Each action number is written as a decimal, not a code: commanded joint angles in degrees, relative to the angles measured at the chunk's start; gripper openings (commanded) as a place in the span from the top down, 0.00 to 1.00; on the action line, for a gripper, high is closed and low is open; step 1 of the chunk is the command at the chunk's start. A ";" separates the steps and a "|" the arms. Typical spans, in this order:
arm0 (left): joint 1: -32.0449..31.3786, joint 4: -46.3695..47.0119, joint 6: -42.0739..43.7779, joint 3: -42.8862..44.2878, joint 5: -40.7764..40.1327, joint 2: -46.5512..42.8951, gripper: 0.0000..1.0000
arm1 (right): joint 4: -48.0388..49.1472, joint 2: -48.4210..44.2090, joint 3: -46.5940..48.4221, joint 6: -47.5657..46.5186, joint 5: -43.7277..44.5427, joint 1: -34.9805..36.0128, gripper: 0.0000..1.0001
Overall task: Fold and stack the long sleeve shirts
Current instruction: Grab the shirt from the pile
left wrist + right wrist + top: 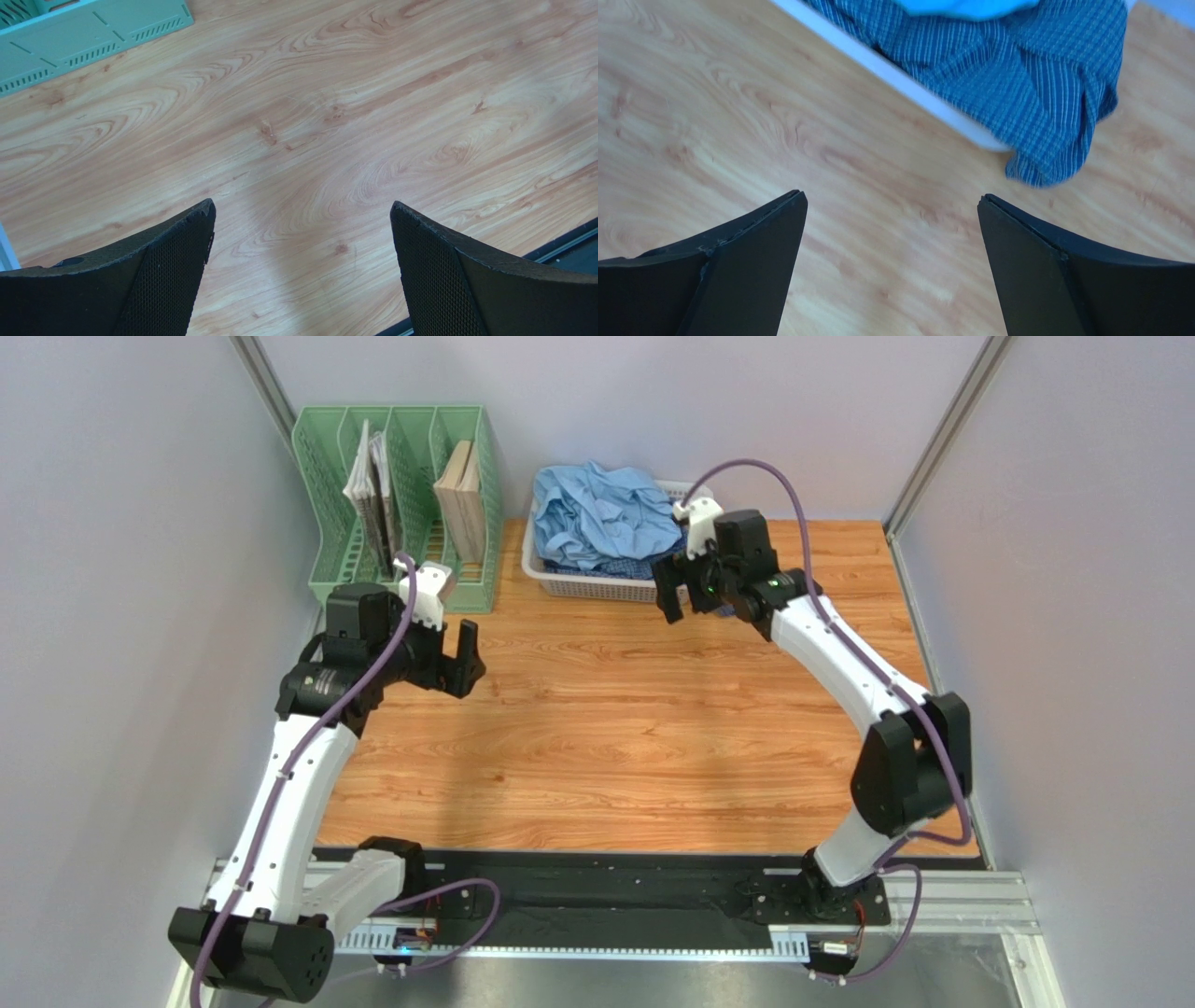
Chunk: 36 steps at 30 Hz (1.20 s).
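Poised to pull shirts [603,515] from basket [561,585].
Right gripper [697,599] just short of basket rim, spread, empty; left gripper [456,668] spread too, farther off.

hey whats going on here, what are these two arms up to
Two robot arms are set up to fold and stack shirts, but nothing is held yet. The shirts lie crumpled in the white basket at the far side of the table, the light blue shirt on top and the checked shirt spilling over the rim. The right pincer hovers open just in front of the basket. The left pincer hangs open over bare wood near the green file rack.
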 commanded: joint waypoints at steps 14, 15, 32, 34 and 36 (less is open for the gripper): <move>0.39 2.20 -1.51 0.67 1.91 -1.44 0.01 | 14.47 39.86 46.74 3.13 13.14 9.22 0.00; 0.39 1.76 -1.51 0.67 1.73 -1.44 0.01 | 15.53 41.38 47.88 3.31 13.23 9.23 0.00; 0.47 -0.18 -0.36 3.39 -1.78 2.25 0.01 | 20.38 43.61 49.92 -0.64 10.16 8.96 1.00; 0.56 0.09 -0.45 4.62 -1.70 2.51 0.01 | 18.18 37.56 50.00 -0.91 7.26 8.79 1.00; 0.82 0.35 -0.54 5.59 -0.91 2.42 0.01 | 15.38 33.06 50.01 -1.52 2.44 8.70 1.00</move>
